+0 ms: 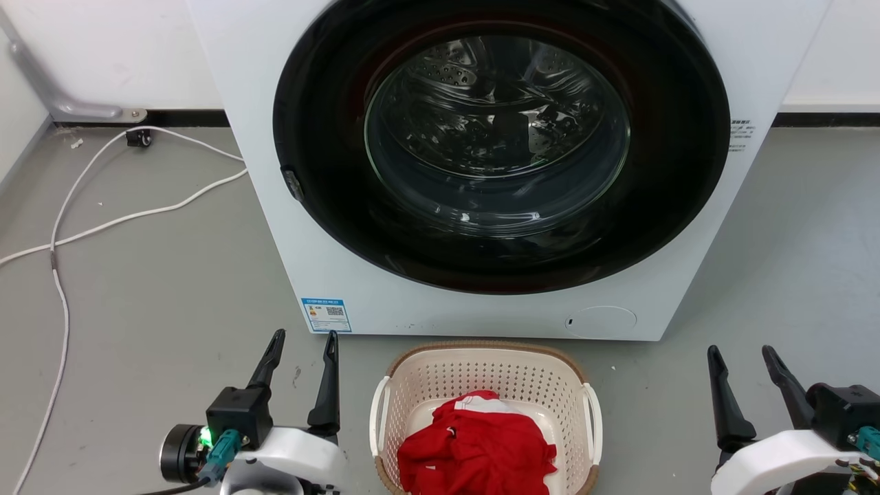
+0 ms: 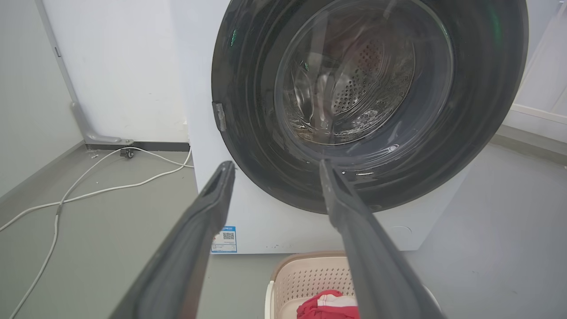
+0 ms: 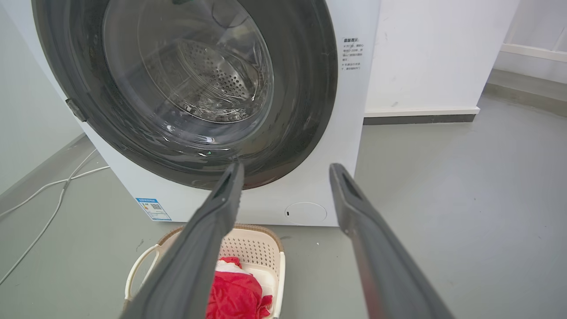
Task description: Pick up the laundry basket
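Laundry basket (image 1: 481,375) is sitting between your spread, empty left gripper (image 1: 304,337) & right gripper (image 1: 741,350); prob. light, stiff plastic, so grab white handles (image 1: 377,416).

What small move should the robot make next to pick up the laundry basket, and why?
Probably lower both arms inward toward the white side handles. The left gripper and right gripper stand open and empty, flanking the laundry basket without touching it, and a handle faces each side.
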### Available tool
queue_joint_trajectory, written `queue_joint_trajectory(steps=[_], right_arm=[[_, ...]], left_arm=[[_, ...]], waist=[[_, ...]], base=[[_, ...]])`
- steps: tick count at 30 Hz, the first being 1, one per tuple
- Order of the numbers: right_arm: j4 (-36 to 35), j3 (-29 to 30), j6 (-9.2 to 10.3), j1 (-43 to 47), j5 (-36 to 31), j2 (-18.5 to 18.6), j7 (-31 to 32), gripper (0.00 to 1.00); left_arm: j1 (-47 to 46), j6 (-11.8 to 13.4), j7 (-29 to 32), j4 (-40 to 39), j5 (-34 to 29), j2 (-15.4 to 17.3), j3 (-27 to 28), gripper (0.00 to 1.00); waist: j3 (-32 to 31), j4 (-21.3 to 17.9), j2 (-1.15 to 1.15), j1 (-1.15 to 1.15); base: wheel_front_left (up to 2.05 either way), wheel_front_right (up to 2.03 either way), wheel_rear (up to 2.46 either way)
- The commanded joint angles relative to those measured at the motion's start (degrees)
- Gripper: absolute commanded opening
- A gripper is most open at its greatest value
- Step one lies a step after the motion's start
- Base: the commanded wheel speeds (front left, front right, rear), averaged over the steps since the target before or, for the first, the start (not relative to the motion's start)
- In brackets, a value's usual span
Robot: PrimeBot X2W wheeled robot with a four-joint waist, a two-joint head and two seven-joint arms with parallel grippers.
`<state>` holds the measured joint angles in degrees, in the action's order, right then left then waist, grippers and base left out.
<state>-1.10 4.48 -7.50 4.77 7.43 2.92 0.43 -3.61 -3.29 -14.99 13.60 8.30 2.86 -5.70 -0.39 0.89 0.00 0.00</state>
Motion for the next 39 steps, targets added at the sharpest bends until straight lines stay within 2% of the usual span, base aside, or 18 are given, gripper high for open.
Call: queue_joint_trajectory(steps=[1,11,17,25,30,39], right_arm=[[-0.2,0.32,0.01,0.48,-0.12,-0.05,0.1,1.0],[3.26,2.34,0.01,-4.77,-0.26,-0.05,0.86,1.0],[7.21,2.16,0.01,-9.84,-0.18,-0.05,0.5,1.0],[14.6,1.09,0.01,-18.02,0.59,-0.05,-0.2,1.0],[21.11,-0.58,0.01,-23.19,1.1,-0.06,-0.57,1.0],[33.53,-4.63,0.01,-32.43,3.44,-0.05,-2.33,1.0]], left_arm=[[-0.97,-0.03,-0.29,-0.19,-0.27,0.04,-0.12,1.0],[-8.82,-1.27,-0.23,3.14,-0.28,0.12,-0.97,1.0],[-15.26,-2.4,-0.04,10.44,0.52,1.14,-1.63,1.0],[-24.83,-3.96,3.17,21.87,3.56,3.65,-3.91,1.0],[-30.58,-4.18,6.27,28.15,6.79,5.21,-7.46,1.0],[-39.02,-4.22,12.25,35.41,17.35,9.84,-17.48,1.0]], waist=[[0.25,0.08,0.0,0.0],[10.02,0.03,0.0,0.0],[17.64,-0.59,0.0,0.0],[26.7,-1.73,0.0,0.0],[31.15,-2.55,0.0,0.0],[38.36,-4.18,0.0,0.0]], base=[[0.0,0.0,0.0],[0.0,0.0,0.0],[0.0,0.0,0.0],[0.0,0.0,0.0],[0.0,0.0,0.0],[0.0,0.0,0.0]])
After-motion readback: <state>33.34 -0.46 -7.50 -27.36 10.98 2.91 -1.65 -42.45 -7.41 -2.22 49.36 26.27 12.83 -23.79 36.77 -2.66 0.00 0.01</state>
